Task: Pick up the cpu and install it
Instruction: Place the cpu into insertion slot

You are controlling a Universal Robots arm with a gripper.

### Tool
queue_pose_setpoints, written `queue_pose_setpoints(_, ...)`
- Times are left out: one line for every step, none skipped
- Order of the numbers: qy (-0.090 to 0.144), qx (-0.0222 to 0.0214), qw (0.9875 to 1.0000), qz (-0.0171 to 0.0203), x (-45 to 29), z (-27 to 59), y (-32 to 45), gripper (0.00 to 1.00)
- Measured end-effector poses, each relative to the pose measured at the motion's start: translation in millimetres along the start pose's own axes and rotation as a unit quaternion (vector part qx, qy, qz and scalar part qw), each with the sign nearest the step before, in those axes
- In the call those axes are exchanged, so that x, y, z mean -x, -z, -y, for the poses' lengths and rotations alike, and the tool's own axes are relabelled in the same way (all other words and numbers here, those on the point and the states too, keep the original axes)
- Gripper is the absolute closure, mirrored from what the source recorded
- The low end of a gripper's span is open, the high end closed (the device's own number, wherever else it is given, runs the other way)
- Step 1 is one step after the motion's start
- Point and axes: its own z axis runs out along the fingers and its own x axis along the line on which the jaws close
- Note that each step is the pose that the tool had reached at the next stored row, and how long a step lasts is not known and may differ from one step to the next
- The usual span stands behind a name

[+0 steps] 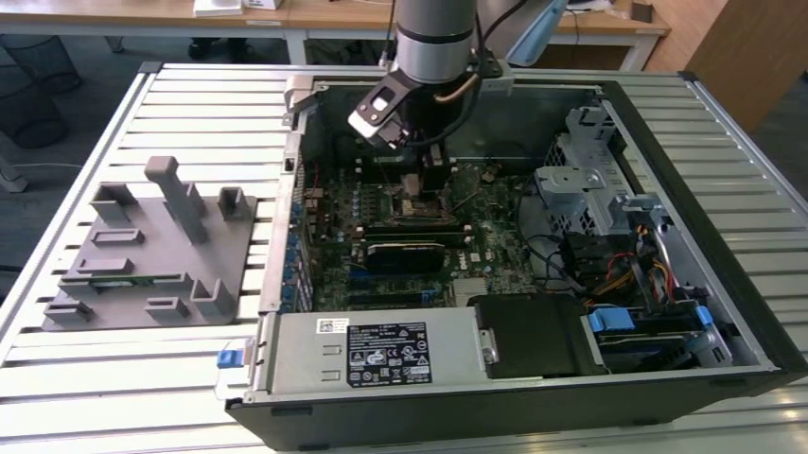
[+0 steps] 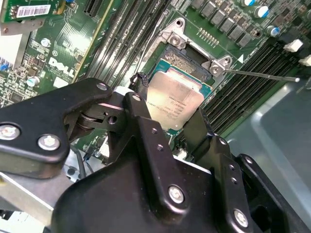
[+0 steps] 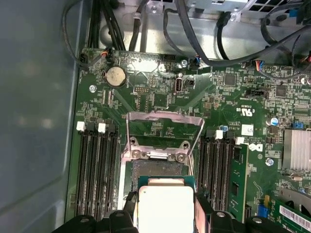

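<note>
An open computer case [image 1: 707,123] is laid flat on a slatted metal table [image 1: 189,104] with its motherboard [image 1: 378,203] fully exposed. The arm [image 1: 436,33] is pointed down into it, and the gripper [image 1: 423,184] is seen just over the socket [image 1: 417,210]. A silver power supply [image 1: 378,350] is mounted at the near edge. On the exterior view's left, a grey fixture [image 1: 139,236] is set beside the case, with a green memory stick [image 1: 127,280] slotted in it.
</note>
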Motion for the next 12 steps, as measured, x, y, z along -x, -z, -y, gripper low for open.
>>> queue_pose_setpoints(-0.002,0.0011,1.0000,0.0000,-0.2,0.0,-0.7,0.46)
queue_pose_setpoints(-0.004,0.0014,1.0000,0.0002,-0.4,0.0,-1.7,0.46)
queue_pose_setpoints(-0.006,0.0014,1.0000,0.0003,-0.6,0.0,-3.1,0.46)
queue_pose_setpoints(-0.007,0.0014,1.0000,0.0003,-1.0,0.1,-5.1,0.46)
queue_pose_setpoints(-0.009,0.0014,1.0000,0.0004,-1.2,0.2,-6.9,0.46)
queue_pose_setpoints(-0.011,0.0013,0.9999,0.0004,-1.4,0.2,-8.7,0.46)
queue_pose_setpoints(-0.013,0.0012,0.9999,0.0006,-1.6,0.3,-10.3,0.46)
queue_pose_setpoints(-0.014,0.0012,0.9999,0.0006,-2.0,0.4,-11.8,0.46)
queue_pose_setpoints(-0.015,0.0011,0.9999,0.0007,-2.4,0.4,-13.3,0.46)
queue_pose_setpoints(-0.016,0.0012,0.9999,0.0007,-3.0,0.4,-14.6,0.46)
queue_pose_setpoints(-0.016,0.0012,0.9999,0.0007,-3.7,0.4,-15.9,0.46)
queue_pose_setpoints(-0.016,0.0011,0.9999,0.0007,-4.0,0.4,-17.6,0.46)
